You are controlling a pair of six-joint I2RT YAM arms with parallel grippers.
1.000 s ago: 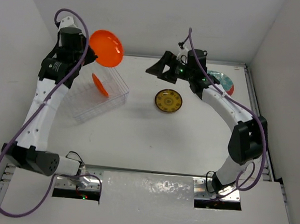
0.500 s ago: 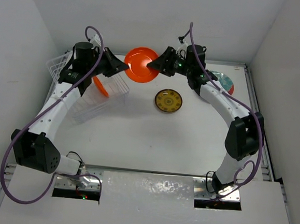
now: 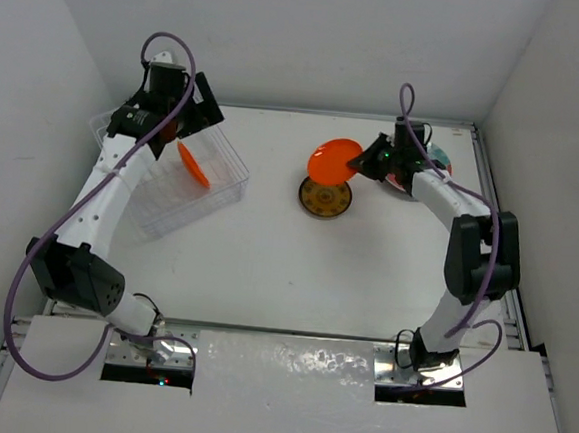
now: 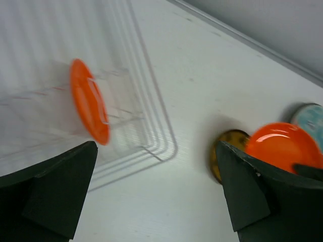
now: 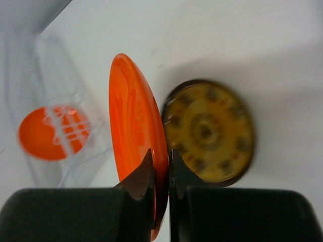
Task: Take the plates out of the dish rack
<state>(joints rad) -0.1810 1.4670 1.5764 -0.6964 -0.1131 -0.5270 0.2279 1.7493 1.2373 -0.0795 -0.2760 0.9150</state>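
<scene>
An orange plate [image 3: 334, 160] hangs tilted just above the yellow patterned plate [image 3: 324, 197], which lies flat on the table. My right gripper [image 3: 356, 165] is shut on the orange plate's rim; in the right wrist view both fingers [image 5: 149, 169] pinch the plate [image 5: 135, 136] beside the yellow plate [image 5: 209, 133]. A second orange plate [image 3: 193, 164] stands upright in the clear dish rack [image 3: 159, 211]. My left gripper [image 3: 199, 121] hovers open and empty over the rack's far side. In its wrist view the gripper [image 4: 156, 151] spans the rack's corner and some table, with the racked plate [image 4: 90, 108] at left.
A teal plate [image 3: 438, 160] lies at the back right, partly hidden behind my right arm, and shows at the edge of the left wrist view [image 4: 309, 118]. Walls close in on the left, back and right. The rack [image 4: 151, 131] sits askew at the back left.
The orange plate passed from my left gripper to my right. The left opened and drew back over the rack; the right shut on the plate and carried it over the yellow plate.
</scene>
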